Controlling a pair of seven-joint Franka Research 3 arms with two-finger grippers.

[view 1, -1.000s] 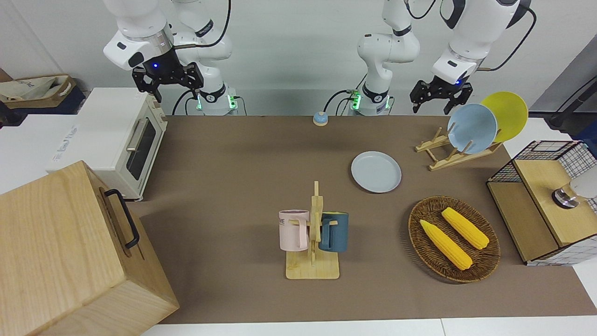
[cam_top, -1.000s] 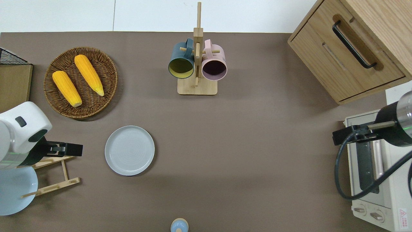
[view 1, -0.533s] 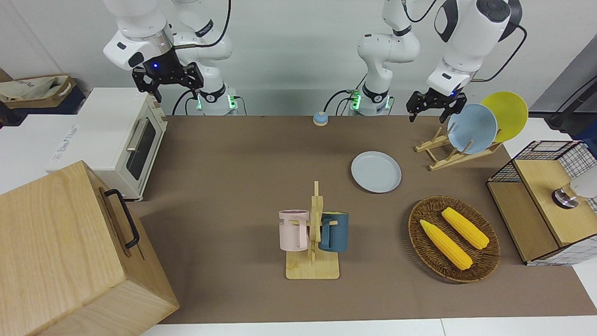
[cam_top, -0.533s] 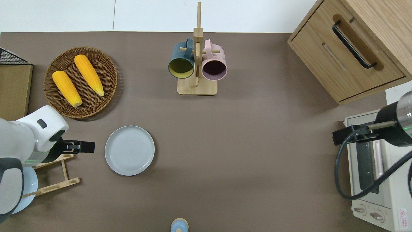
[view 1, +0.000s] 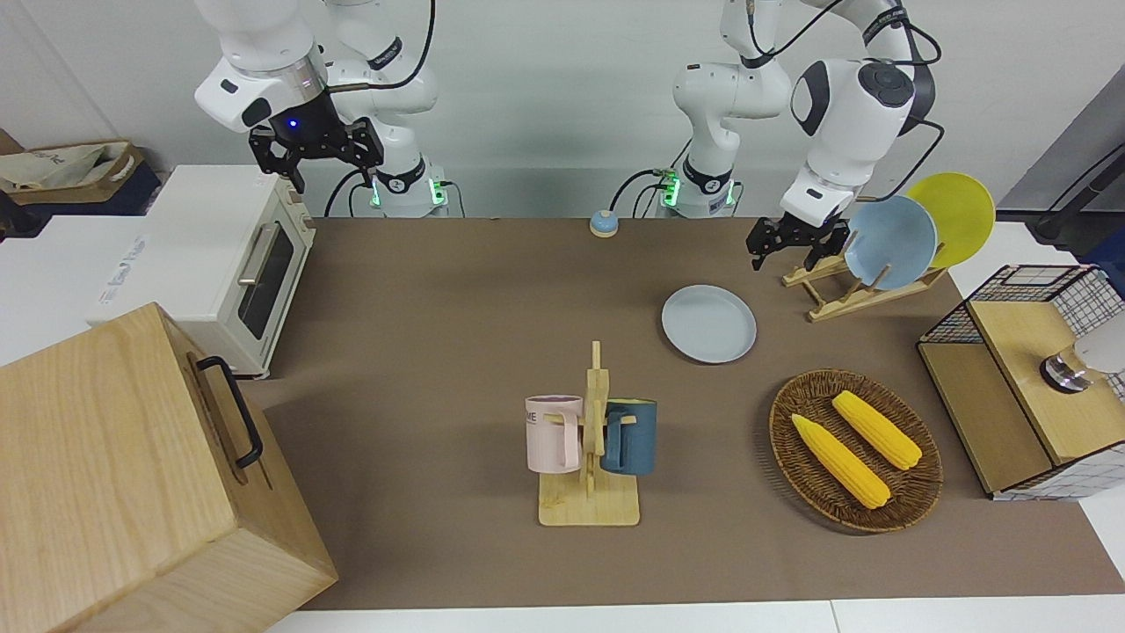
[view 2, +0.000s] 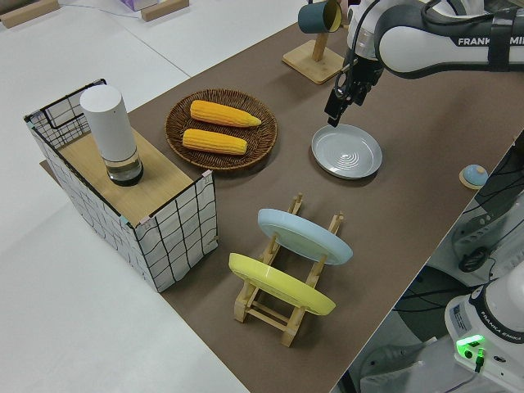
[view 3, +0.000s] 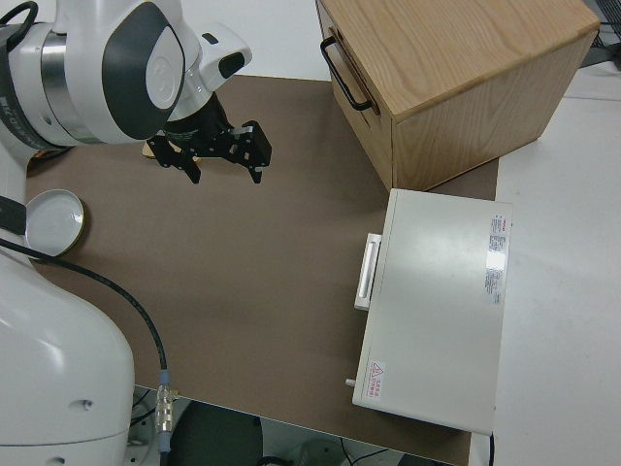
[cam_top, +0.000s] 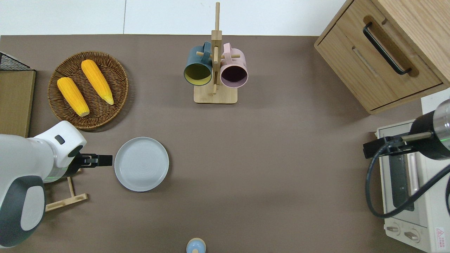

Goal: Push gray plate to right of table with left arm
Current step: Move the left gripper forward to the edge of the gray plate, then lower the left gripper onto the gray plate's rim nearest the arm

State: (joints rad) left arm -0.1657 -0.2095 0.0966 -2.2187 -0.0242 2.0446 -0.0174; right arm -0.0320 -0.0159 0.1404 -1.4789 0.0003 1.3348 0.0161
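Note:
The gray plate (view 1: 708, 323) lies flat on the brown table (view 1: 439, 308), between the dish rack and the mug stand. It also shows in the overhead view (cam_top: 141, 164) and the left side view (view 2: 347, 151). My left gripper (view 1: 785, 257) is open and empty. In the overhead view (cam_top: 107, 160) it hangs well above the table, just off the plate's rim on the side toward the left arm's end, not touching it. My right gripper (view 1: 330, 171) is open and parked.
A wooden rack (view 1: 848, 294) holds a sky-blue plate (view 1: 889, 242) and a yellow plate (view 1: 962, 211). A wicker basket (cam_top: 121, 75) holds two corn cobs. A mug stand (cam_top: 215, 95), a small bell (cam_top: 195, 246), a toaster oven (view 1: 211, 264), a wooden drawer box (cam_top: 383, 52) and a wire crate (view 1: 1019, 378) stand around.
My left arm has come down from over the dish rack and moved toward the gray plate's rim. The plate and the right arm have not moved.

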